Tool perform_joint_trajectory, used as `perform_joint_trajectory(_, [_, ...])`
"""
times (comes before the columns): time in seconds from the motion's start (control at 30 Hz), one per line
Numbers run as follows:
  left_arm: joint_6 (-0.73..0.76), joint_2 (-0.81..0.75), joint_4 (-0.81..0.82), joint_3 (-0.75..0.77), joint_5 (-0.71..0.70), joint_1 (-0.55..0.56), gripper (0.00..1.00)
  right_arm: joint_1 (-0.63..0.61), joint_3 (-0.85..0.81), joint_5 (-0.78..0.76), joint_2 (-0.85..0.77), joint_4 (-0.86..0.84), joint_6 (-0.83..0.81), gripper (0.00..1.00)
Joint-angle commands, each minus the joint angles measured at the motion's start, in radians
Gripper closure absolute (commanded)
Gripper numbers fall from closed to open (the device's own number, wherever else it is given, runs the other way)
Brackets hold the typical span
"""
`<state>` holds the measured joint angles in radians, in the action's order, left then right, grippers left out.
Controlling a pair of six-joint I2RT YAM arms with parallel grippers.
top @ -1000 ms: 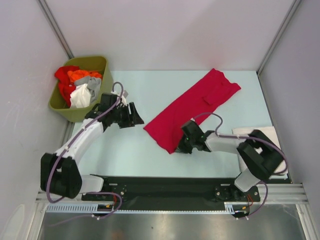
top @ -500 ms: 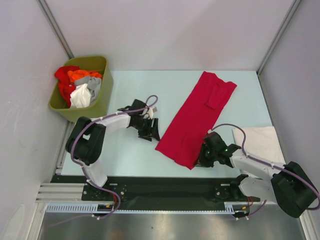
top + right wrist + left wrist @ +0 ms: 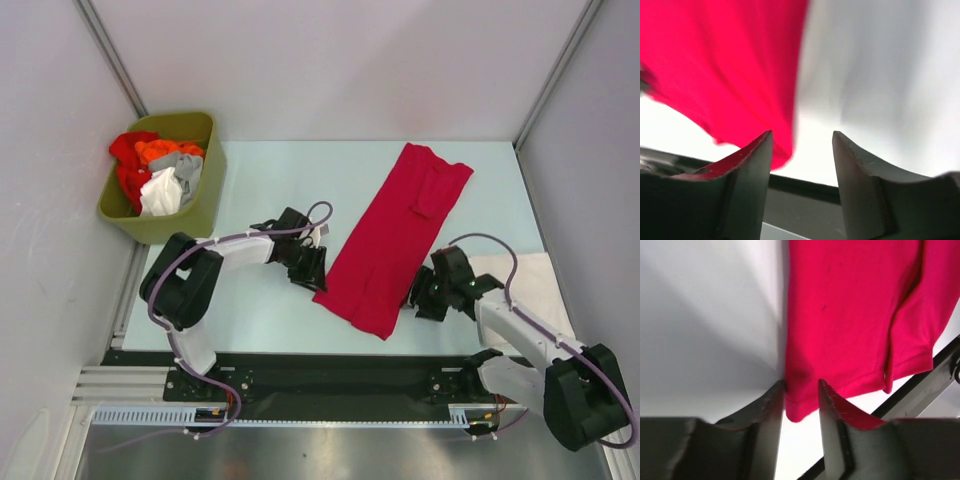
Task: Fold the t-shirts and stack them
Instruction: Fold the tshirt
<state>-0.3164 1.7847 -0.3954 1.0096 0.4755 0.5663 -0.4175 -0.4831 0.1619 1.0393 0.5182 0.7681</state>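
A crimson-red t-shirt [image 3: 395, 235] lies folded into a long strip, running diagonally across the table. My left gripper [image 3: 312, 268] is at the strip's near left edge. In the left wrist view its jaws [image 3: 801, 390] straddle the cloth's corner [image 3: 800, 405], open by a narrow gap. My right gripper [image 3: 420, 297] is at the strip's near right edge. It stands open [image 3: 802, 137] with nothing between the fingers, and the red cloth [image 3: 730, 75] lies beside its left finger. An off-white t-shirt [image 3: 532, 272] lies folded at the right, partly hidden by the right arm.
An olive-green bin [image 3: 150, 228] stands at the back left. It holds red [image 3: 128, 150], orange [image 3: 160, 150], grey [image 3: 185, 165] and white [image 3: 160, 192] shirts. Grey walls enclose the table, and a black rail [image 3: 330, 375] runs along its near edge.
The right gripper has let go of the red shirt's near end, opened and shifted to its right edge. The left gripper has moved right onto the shirt's left edge, jaws narrowing. The strip turned steeper.
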Motion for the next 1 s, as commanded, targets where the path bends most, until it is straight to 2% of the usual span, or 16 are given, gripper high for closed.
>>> perform_joint_trajectory(0.0, [0.020,0.055,0.012,-0.031,-0.067,0.001,0.62,0.138,-0.165,-0.056,0.048,0.008,-0.134,0.42])
perform_joint_trajectory(0.03, [0.023,0.058,0.010,-0.035,-0.067,0.001,0.67,0.181,-0.192,-0.052,0.101,-0.001,-0.148,0.40])
perform_joint_trajectory(0.13, [0.023,0.061,0.012,-0.052,-0.074,0.003,0.96,0.316,-0.307,-0.019,0.236,-0.056,-0.182,0.39])
perform_joint_trajectory(0.17, [0.022,0.062,0.012,-0.058,-0.074,0.003,1.00,0.342,-0.345,-0.022,0.272,-0.070,-0.182,0.38])
perform_joint_trajectory(0.33, [-0.009,0.025,0.039,-0.124,-0.097,0.001,1.00,0.524,-0.572,-0.033,0.522,-0.147,-0.164,0.38])
perform_joint_trajectory(0.53, [-0.079,-0.079,0.095,-0.230,-0.080,0.001,1.00,0.582,-0.860,-0.010,0.801,-0.273,-0.222,0.35])
perform_joint_trajectory(0.7, [-0.127,-0.156,0.119,-0.288,-0.064,0.003,1.00,0.594,-1.002,0.008,0.993,-0.326,-0.221,0.35])
perform_joint_trajectory(0.83, [-0.161,-0.203,0.122,-0.304,-0.054,0.003,1.00,0.599,-1.072,0.005,1.077,-0.381,-0.184,0.41])
perform_joint_trajectory(0.87, [-0.167,-0.211,0.127,-0.307,-0.045,0.001,1.00,0.597,-1.089,0.008,1.093,-0.389,-0.184,0.47])
perform_joint_trajectory(0.97, [-0.181,-0.234,0.127,-0.315,-0.037,0.004,1.00,0.589,-1.150,-0.013,1.153,-0.389,-0.168,0.50])
